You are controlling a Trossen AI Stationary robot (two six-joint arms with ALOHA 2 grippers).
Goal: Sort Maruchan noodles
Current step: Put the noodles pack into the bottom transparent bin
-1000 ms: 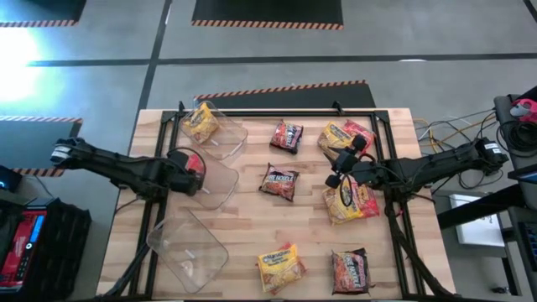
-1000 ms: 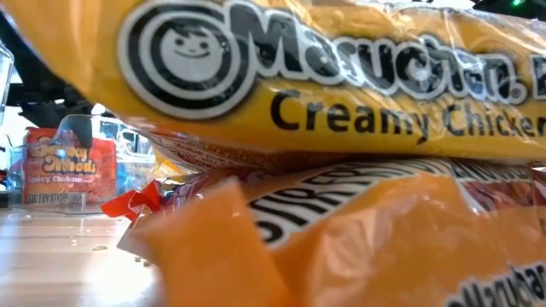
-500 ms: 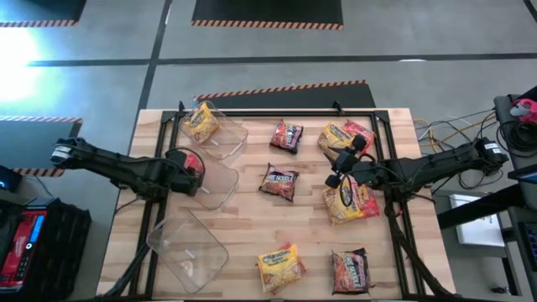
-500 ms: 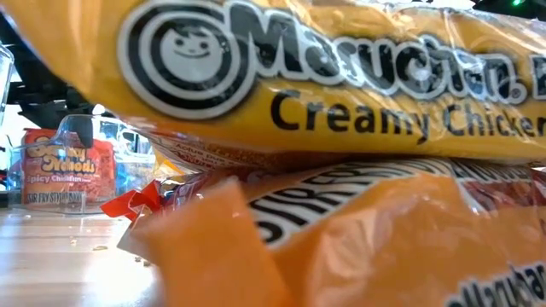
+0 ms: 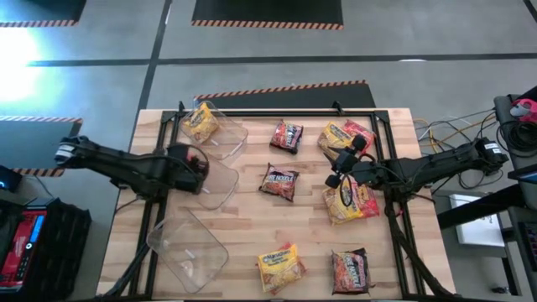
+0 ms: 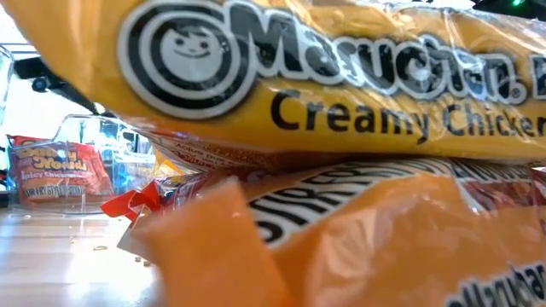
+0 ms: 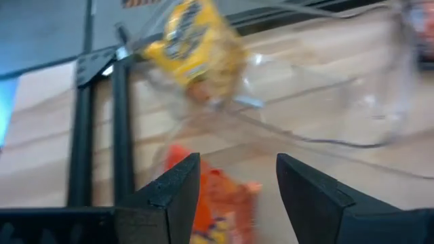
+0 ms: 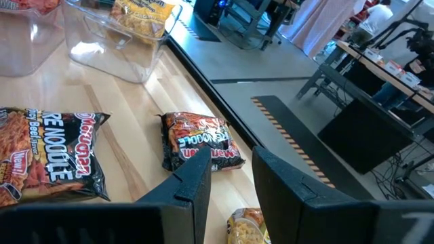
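Table: wooden table [image 5: 243,214], black frame rails on it.
Bins: three clear plastic bins near the left edge; far bin [image 5: 220,130] holds a yellow packet [image 5: 201,122]; middle bin [image 5: 214,180] holds an orange-red packet [image 7: 213,203]; near bin [image 5: 186,248] looks empty.
Left gripper [image 7: 234,186]: over the middle bin. Jaws apart, nothing between them; the orange-red pkt lies below the gap, inside the bin.
Right gripper [image 8: 227,179]: near the right edge, above a yellow-red pkt [image 5: 350,201]. Jaws stand a little apart; we see nothing clamped.
Loose pkts: two dark ones mid-table, far [image 5: 287,135] and centre [image 5: 279,180]; a yellow/red pair [image 5: 344,138] toward the far right corner; a yellow one [image 5: 280,266] and a dark-red one [image 5: 349,269] along the near edge.
Low view: mostly blocked by a yellow Creamy Chicken pkt [image 6: 341,77] close to the lens.
Step (our reading): left arm's drop looks done; we judge it clears next.
How to do well: we'd lift straight up, jaws kept apart, w/o clipping the bin wall; crinkly film may cling, so check the pkt sits flat. Next pick: grab by an edge seam, same colour to same bin.
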